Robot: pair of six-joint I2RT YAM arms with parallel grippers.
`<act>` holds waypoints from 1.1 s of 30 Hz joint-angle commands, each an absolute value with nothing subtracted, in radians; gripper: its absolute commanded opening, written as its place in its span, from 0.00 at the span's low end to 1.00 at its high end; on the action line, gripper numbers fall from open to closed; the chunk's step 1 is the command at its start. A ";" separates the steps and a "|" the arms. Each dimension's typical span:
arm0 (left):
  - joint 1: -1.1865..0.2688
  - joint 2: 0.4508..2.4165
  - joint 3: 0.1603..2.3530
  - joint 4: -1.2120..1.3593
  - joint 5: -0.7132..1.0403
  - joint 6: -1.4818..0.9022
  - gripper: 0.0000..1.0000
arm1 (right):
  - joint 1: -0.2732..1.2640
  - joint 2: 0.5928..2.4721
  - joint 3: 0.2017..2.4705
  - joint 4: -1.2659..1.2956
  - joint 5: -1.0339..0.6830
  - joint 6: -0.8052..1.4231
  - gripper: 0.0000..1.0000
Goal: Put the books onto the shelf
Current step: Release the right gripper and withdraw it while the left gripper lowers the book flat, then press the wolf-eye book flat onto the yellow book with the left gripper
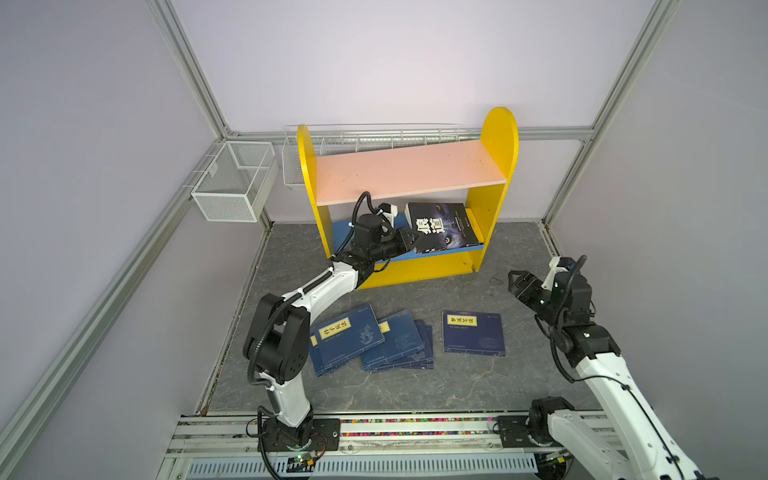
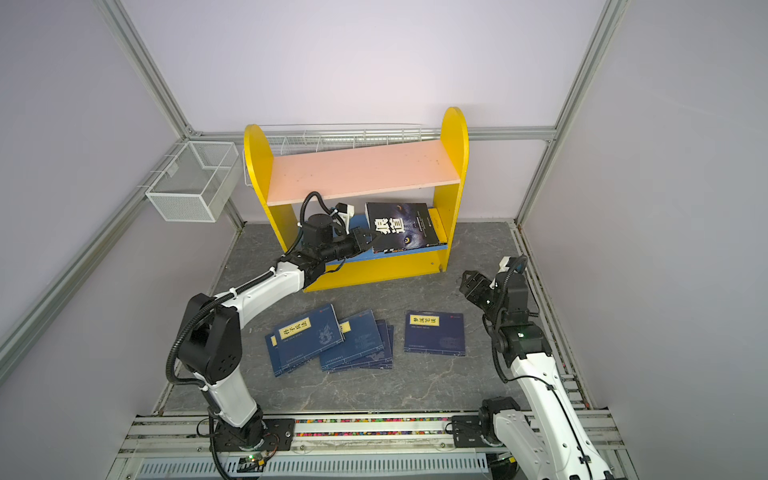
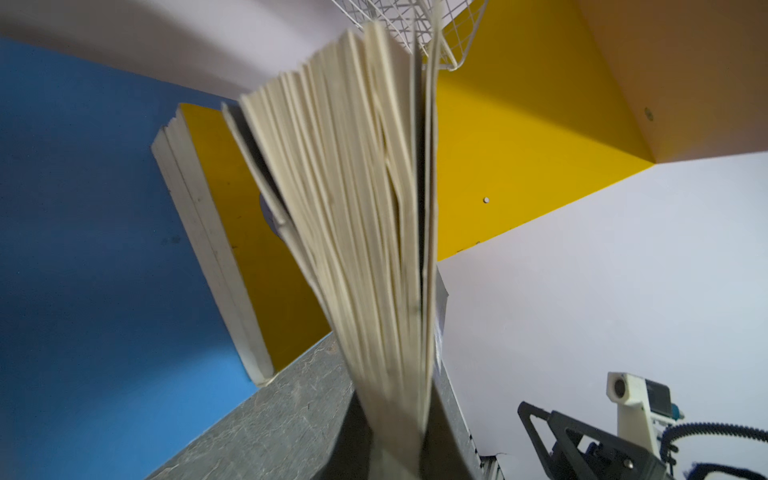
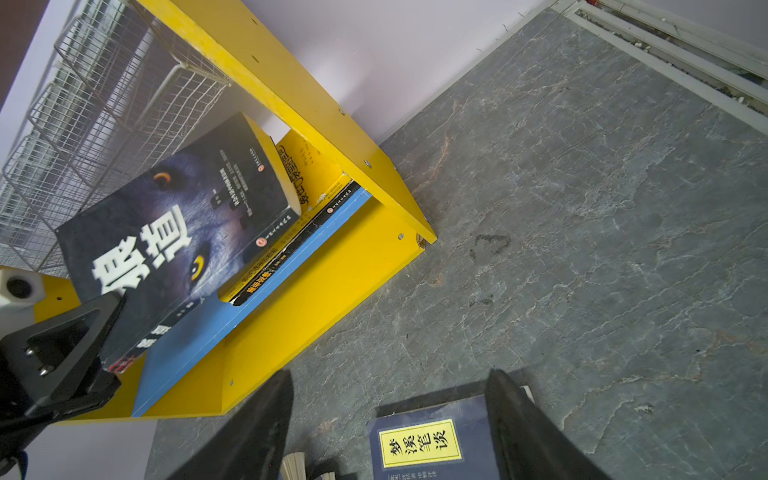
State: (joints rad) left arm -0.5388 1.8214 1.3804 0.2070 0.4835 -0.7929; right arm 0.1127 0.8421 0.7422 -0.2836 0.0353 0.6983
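Shelving step: the left gripper (image 1: 410, 238) clamps the thick black book (image 1: 441, 226) leaning on the blue lower board (image 1: 451, 252) of the yellow-sided shelf (image 1: 500, 141); next it should release cleanly, while the open, empty right gripper (image 1: 515, 283) fetches the navy paperbacks (image 1: 473, 334).

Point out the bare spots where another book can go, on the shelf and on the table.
Pink upper board: wholly bare between the yellow side panels. Table strip between shelf and navy books: bare. Blue lower board: crowded on its right by the black book, held in the left pincer, and a yellow book.
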 commanded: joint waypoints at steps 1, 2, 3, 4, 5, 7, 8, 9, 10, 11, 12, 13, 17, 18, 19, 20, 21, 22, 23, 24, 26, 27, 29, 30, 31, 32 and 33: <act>-0.534 1.864 1.464 0.332 0.483 -0.875 0.00 | 0.108 0.834 0.726 -0.282 0.024 0.667 0.76; -0.534 1.882 1.482 0.338 0.482 -0.888 0.00 | 0.108 0.833 0.726 -0.282 0.023 0.660 0.76; -0.534 1.900 1.496 0.350 0.479 -0.904 0.00 | 0.108 0.834 0.726 -0.282 0.025 0.655 0.76; -0.534 1.915 1.505 0.354 0.474 -0.916 0.00 | 0.108 0.835 0.727 -0.283 0.026 0.652 0.76; -0.534 1.927 1.517 0.358 0.464 -0.925 0.00 | 0.107 0.837 0.727 -0.281 0.023 0.647 0.76; -0.534 1.949 1.542 0.360 0.452 -0.935 0.00 | 0.107 0.847 0.731 -0.280 0.015 0.642 0.76; -0.534 1.962 1.558 0.355 0.449 -0.937 0.00 | 0.106 0.851 0.733 -0.279 0.010 0.642 0.76; -0.535 1.975 1.575 0.350 0.452 -0.938 0.00 | 0.106 0.856 0.734 -0.278 0.006 0.643 0.76; -0.535 1.986 1.587 0.348 0.454 -0.940 0.00 | 0.106 0.858 0.735 -0.276 0.001 0.642 0.76; -0.535 1.995 1.598 0.347 0.458 -0.939 0.00 | 0.106 0.861 0.735 -0.275 -0.001 0.643 0.76; -0.534 2.004 1.607 0.336 0.460 -0.937 0.00 | 0.106 0.862 0.736 -0.273 -0.003 0.643 0.76; -0.534 2.010 1.616 0.323 0.462 -0.932 0.00 | 0.106 0.862 0.738 -0.272 -0.007 0.642 0.76; -0.535 2.024 1.625 0.287 0.472 -0.912 0.00 | 0.104 0.856 0.741 -0.282 -0.003 0.635 0.76; -0.534 2.027 1.624 0.283 0.474 -0.909 0.00 | 0.104 0.853 0.741 -0.284 -0.003 0.634 0.76; -0.534 2.030 1.625 0.275 0.474 -0.906 0.00 | 0.105 0.852 0.741 -0.285 -0.003 0.632 0.76; -0.535 2.035 1.629 0.269 0.479 -0.902 0.00 | 0.104 0.850 0.739 -0.286 -0.003 0.631 0.76; -0.534 2.038 1.632 0.264 0.483 -0.902 0.00 | 0.104 0.849 0.741 -0.288 -0.002 0.631 0.76; -0.534 2.043 1.632 0.262 0.485 -0.902 0.00 | 0.105 0.848 0.742 -0.289 -0.002 0.631 0.76; -0.535 2.047 1.636 0.261 0.489 -0.904 0.00 | 0.105 0.848 0.742 -0.291 -0.002 0.632 0.76; -0.534 2.051 1.640 0.259 0.493 -0.905 0.00 | 0.104 0.849 0.744 -0.291 -0.003 0.631 0.76; -0.535 2.060 1.649 0.256 0.499 -0.910 0.00 | 0.104 0.851 0.746 -0.293 -0.004 0.632 0.76; -0.534 2.060 1.651 0.255 0.497 -0.910 0.00 | 0.104 0.851 0.747 -0.293 -0.004 0.634 0.76; -0.534 2.066 1.652 0.255 0.493 -0.911 0.00 | 0.105 0.852 0.747 -0.291 -0.007 0.635 0.76; -0.534 2.068 1.652 0.255 0.495 -0.909 0.00 | 0.104 0.851 0.747 -0.291 -0.007 0.634 0.76; -0.534 2.068 1.654 0.254 0.498 -0.908 0.00 | 0.104 0.853 0.749 -0.291 -0.009 0.635 0.76; -0.534 2.067 1.652 0.255 0.501 -0.910 0.00 | 0.104 0.854 0.751 -0.294 -0.009 0.635 0.76; -0.534 2.068 1.651 0.255 0.507 -0.910 0.00 | 0.104 0.854 0.752 -0.296 -0.008 0.634 0.76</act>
State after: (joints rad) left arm -0.5377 2.0743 1.5940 0.2108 0.4877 -0.9054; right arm 0.1108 0.8612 0.7403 -0.2943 0.0021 0.6495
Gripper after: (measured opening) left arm 0.128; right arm 0.759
